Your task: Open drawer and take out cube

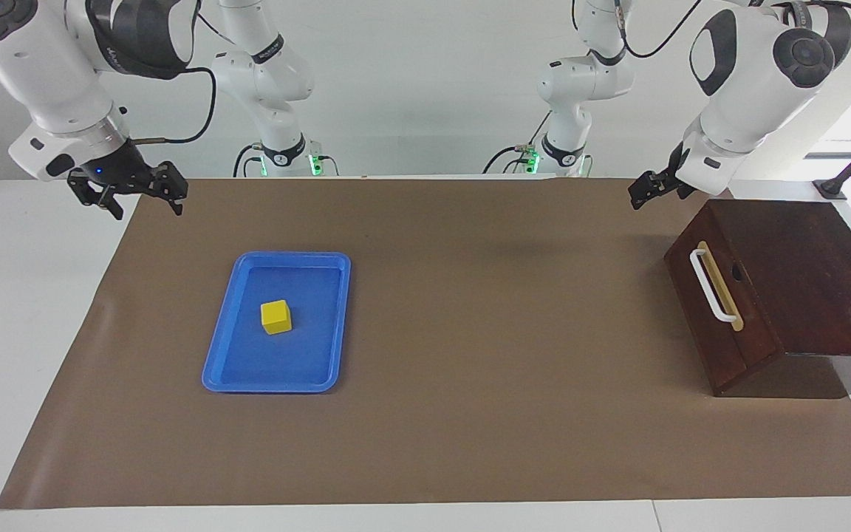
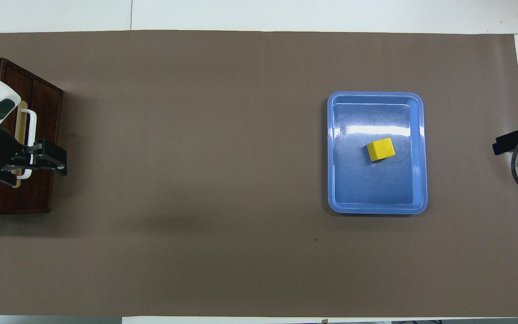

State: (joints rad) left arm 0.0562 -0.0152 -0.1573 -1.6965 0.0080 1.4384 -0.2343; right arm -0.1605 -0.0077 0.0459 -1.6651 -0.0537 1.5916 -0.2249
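Jaws apart on the right gripper (image 1: 132, 193), raised over the table's bare edge at the right arm's end; apart too on the left gripper (image 1: 646, 191), up in the air near the drawer (image 1: 721, 310). By the look of things nearly finished: cube (image 1: 276, 316) already out and lying in the blue tray (image 1: 222, 355) toward the right arm's end, drawer shut, white handle (image 1: 711, 287) untouched. No legible brand, label or writing anywhere.

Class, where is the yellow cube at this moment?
The cube lies in the blue tray near its middle, toward the right arm's end of the table; the shut drawer is at the left arm's end, and no gripper is near the cube.
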